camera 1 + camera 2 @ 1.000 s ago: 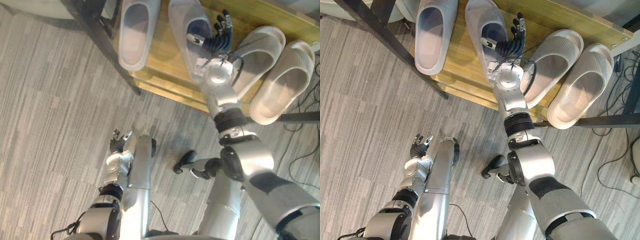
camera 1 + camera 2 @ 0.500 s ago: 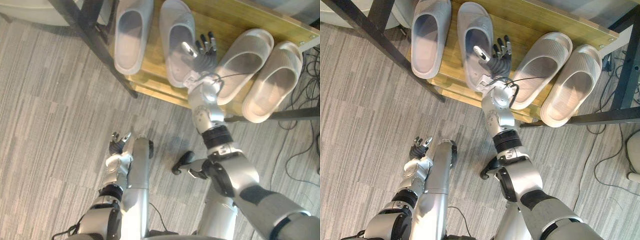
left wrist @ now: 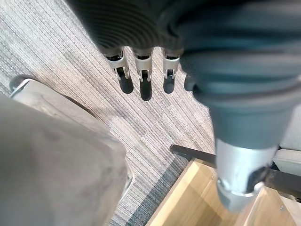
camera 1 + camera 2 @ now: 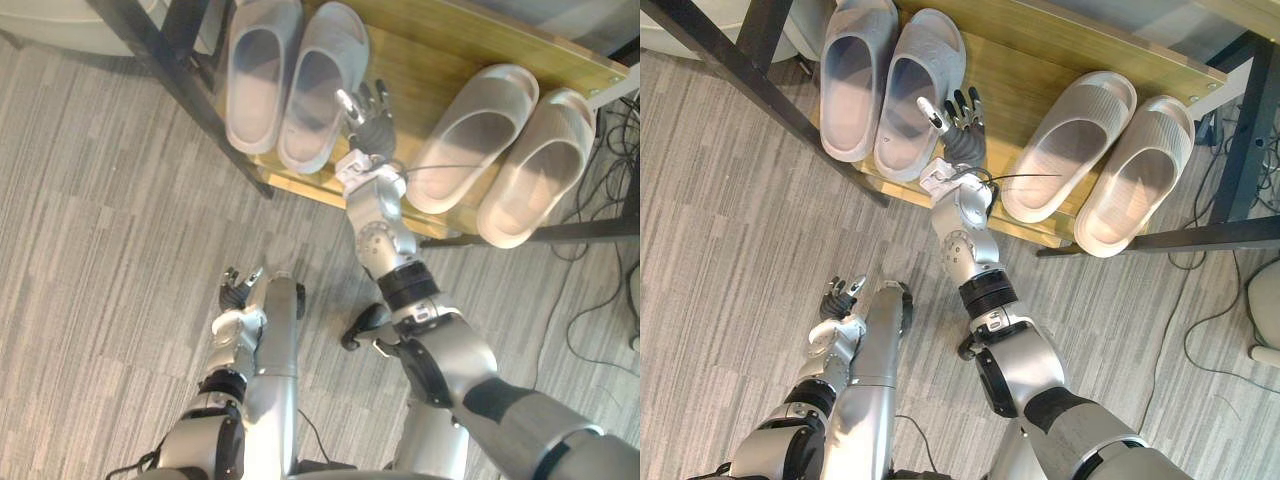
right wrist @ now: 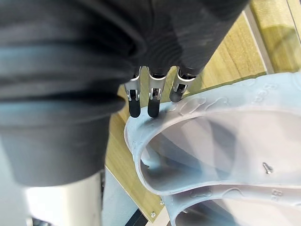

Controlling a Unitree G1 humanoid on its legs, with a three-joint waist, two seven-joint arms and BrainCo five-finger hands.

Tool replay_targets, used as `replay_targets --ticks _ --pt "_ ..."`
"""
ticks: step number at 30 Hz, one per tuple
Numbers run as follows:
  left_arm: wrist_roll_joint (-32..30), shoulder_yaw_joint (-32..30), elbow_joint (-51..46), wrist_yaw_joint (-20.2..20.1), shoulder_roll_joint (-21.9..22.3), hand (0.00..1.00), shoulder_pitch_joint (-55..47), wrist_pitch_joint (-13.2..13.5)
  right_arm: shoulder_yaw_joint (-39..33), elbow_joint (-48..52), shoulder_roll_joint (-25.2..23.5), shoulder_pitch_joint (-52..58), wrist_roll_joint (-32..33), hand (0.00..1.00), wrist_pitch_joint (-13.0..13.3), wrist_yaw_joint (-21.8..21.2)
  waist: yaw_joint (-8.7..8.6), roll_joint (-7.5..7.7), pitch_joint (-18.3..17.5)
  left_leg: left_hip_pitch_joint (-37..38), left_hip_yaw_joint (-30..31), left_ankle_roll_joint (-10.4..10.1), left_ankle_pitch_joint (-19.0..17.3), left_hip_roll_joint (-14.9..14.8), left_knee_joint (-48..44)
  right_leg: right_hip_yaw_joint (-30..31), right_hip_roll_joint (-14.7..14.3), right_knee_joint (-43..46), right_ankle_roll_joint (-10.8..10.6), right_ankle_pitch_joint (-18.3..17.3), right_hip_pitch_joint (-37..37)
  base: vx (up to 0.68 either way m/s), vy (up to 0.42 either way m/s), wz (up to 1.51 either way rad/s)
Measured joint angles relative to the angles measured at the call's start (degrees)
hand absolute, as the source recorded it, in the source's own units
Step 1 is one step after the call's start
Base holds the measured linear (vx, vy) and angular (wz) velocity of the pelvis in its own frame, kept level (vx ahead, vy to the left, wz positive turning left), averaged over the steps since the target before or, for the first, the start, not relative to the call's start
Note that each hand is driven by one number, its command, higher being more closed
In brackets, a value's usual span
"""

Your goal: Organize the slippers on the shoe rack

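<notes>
The right hand (image 4: 958,125) is open, its straight, slightly spread fingers (image 5: 153,101) resting dark-tipped on the smooth moulded rim of a grey slipper (image 4: 915,95). The arm reaches up and forward over the rack's edge. That slipper lies sole-down, touching its matching partner (image 4: 850,75), on the shoe rack's pale wood-grain shelf (image 4: 1010,70). Farther right on the same shelf, well apart from these, sit two cream slippers (image 4: 1070,140) with ribbed uppers, side by side. A black metal frame bar (image 4: 740,77) crosses the rack's left end. The left hand (image 4: 840,295) hangs relaxed and open, low over the striped grey carpet (image 4: 730,250).
</notes>
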State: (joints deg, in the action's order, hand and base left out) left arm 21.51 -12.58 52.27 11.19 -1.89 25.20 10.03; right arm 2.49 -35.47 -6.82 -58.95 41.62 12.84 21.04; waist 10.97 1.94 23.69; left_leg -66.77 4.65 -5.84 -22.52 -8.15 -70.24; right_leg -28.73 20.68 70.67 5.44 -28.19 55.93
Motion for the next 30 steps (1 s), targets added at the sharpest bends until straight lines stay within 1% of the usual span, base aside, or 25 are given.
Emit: replay_targets --ticks 5,9,12,14,15,16,18,21,23,24,26,27,28,30 --pt "0.0 -0.04 -0.4 0.07 0.24 0.0 -0.01 -0.32 -0.04 0.0 0.33 -0.01 -0.75 0.0 -0.03 0.27 0.25 0.0 0.0 -0.06 0.28 -0.15 0.08 0.03 0.0 -0.24 -0.05 0.0 -0.13 -0.08 -0.1 -0.04 0.04 0.01" --pt "-0.01 -0.77 -0.5 0.03 0.45 0.0 -0.05 -0.38 -0.17 1.03 0.77 0.06 -1.72 0.0 -0.68 0.38 0.1 0.0 0.0 -0.07 0.29 -0.16 0.09 0.01 0.0 -0.26 -0.07 -0.01 0.01 0.0 -0.12 -0.04 0.044 0.0" --pt "-0.02 -1.73 -0.68 -0.01 0.69 0.0 -0.23 -0.44 -0.5 3.95 2.37 0.76 -4.86 0.0 -1.01 0.48 -0.22 0.0 0.0 0.04 0.26 -0.14 0.11 -0.02 -0.03 -0.19 -0.08 0.0 0.03 0.02 -0.2 -0.04 0.044 0.0" --pt "-0.08 -1.8 -0.82 -0.07 0.62 0.0 -0.55 -0.45 -0.72 6.72 2.97 2.27 -8.15 0.0 -1.18 0.89 -0.57 0.01 0.04 0.63 0.04 -0.13 0.1 -0.08 -0.05 0.03 -0.08 0.0 0.02 0.03 -0.63 -0.04 0.05 -0.02" --pt "-0.09 -1.82 -0.93 -0.07 0.48 0.0 -1.02 -0.44 -0.85 8.21 3.46 3.44 -8.51 0.0 -1.26 1.13 -0.84 -0.01 0.1 1.28 -0.18 -0.1 0.08 -0.19 -0.03 0.18 -0.09 -0.03 0.01 0.02 -1.16 -0.04 0.052 -0.04" --pt "-0.21 -2.13 -1.02 -0.09 0.44 0.0 -1.69 -0.4 -0.88 10.44 4.01 5.29 -10.13 0.0 -1.36 1.42 -1.19 0.02 0.11 2.27 -0.47 0.04 -0.02 -0.3 0.16 0.49 -0.22 -0.25 -0.14 0.05 -1.85 -0.03 0.042 -0.08" --pt "-0.89 -2.24 -1.08 -0.1 0.19 0.0 -2.85 -0.37 -0.49 14.26 5.08 8.28 -12.6 0.0 -1.43 1.5 -1.58 0.04 0.12 3.8 -1.05 0.12 -0.06 -0.77 0.98 1.3 -0.82 -1.23 -1.17 0.36 -2.59 -0.04 0.034 -0.18" --pt "-1.28 -2.2 -1.05 -0.19 -0.73 0.0 -4.6 -0.42 -0.34 18.27 5.37 12.99 -15.97 0.0 -1.58 1.49 -2.29 0.13 0.19 6.58 -2.18 0.21 -0.07 -2.07 2.32 1.47 -1.98 -3.25 -1.77 1.15 -4.88 -0.04 0.046 -0.23" --pt "-1.81 -2.05 -1.11 -0.28 -0.81 0.0 -6.08 -0.39 1.0 21.74 5.44 17.84 -18.94 0.0 -1.75 1.11 -2.94 0.16 0.2 9.54 -2.9 0.25 -0.04 -2.2 3.73 1.77 -2.21 -4.49 -1.89 1.42 -7.27 -0.02 0.022 -0.06" --pt "-1.91 -2.05 -1.1 -0.32 -0.87 0.0 -6.38 -0.39 1.36 22.23 5.38 18.6 -19.39 0.0 -1.79 0.84 -3.08 0.17 0.21 10.12 -2.99 0.25 -0.04 -2.26 4.06 1.79 -2.33 -4.81 -1.88 1.45 -7.79 0.0 0.0 0.0" --pt "-2.4 -1.6 -1.11 -0.46 -1.2 0.0 -7.66 -0.43 3.47 24.72 5.32 22.23 -21.59 0.0 -2.0 -0.43 -3.59 0.33 0.29 12.96 -3.42 0.25 0.01 -2.38 5.61 1.87 -2.74 -6.28 -2.06 1.67 -10.2 0.0 0.0 0.0" --pt "-3.13 -1.04 -1.1 -1.07 -1.44 0.0 -8.9 -0.42 5.28 26.47 5.14 25.46 -23.08 0.0 -2.07 -1.24 -3.95 0.47 0.26 15.69 -4.06 0.4 0.1 -2.52 7.47 1.83 -3.02 -8.1 -1.97 2.2 -12.61 0.04 0.004 -0.04" --pt "-3.49 -0.95 -1.11 -1.42 -1.44 0.0 -9.29 -0.41 5.87 27.17 5.12 26.62 -23.77 0.0 -2.14 -1.62 -3.99 0.47 0.27 16.82 -4.43 0.5 0.14 -2.61 8.3 1.82 -3.19 -8.98 -2.01 2.42 -13.58 0.05 0.013 -0.06" --pt "-4.07 0.15 -1.13 -1.6 -1.62 0.0 -10.89 -0.3 8.12 28.75 4.95 31.12 -26.13 0.0 -2.15 -3.41 -4.54 0.57 0.22 21.99 -6.0 0.81 0.83 -3.0 12.09 1.75 -3.83 -12.73 -2.37 3.7 -18.1 0.06 0.019 -0.06"
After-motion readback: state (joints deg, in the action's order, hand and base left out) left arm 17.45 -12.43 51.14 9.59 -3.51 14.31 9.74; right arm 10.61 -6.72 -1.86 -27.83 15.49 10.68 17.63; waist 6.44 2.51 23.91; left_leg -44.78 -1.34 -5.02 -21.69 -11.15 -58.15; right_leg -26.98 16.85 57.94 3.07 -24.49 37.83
